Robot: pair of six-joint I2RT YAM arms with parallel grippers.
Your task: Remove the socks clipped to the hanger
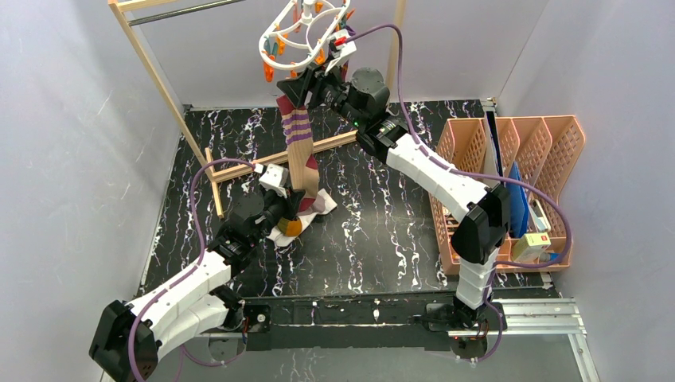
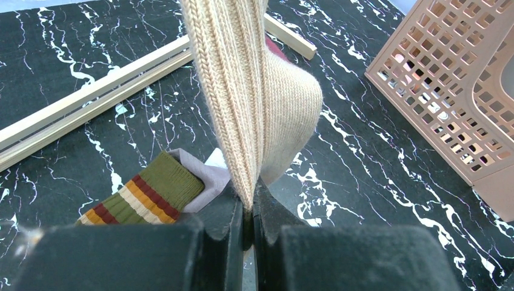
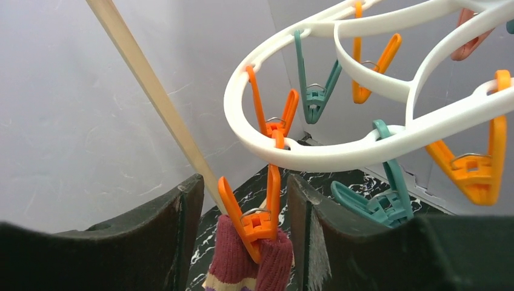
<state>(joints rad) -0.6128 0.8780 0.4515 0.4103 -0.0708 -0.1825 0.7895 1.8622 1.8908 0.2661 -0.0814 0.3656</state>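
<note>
The hanger (image 3: 339, 159) hung at the table's 12 o'clock edge, with one striped sock (image 1: 298, 151) clipped by its maroon cuff in an orange peg (image 3: 251, 221). The right gripper (image 3: 243, 188) stood partly open astride that peg, with a slim gap on each side. At 6 o'clock from the peg, the left gripper (image 2: 248, 209) pinched the sock's tan foot, just above loose socks (image 2: 145, 194) lying on the table (image 1: 382, 239).

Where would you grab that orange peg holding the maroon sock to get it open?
Squeeze the orange peg across its two splayed upper arms, one finger each side, coming in level from the side as the right gripper does. They form a V above the spring; the sock fills the lower end.
</note>
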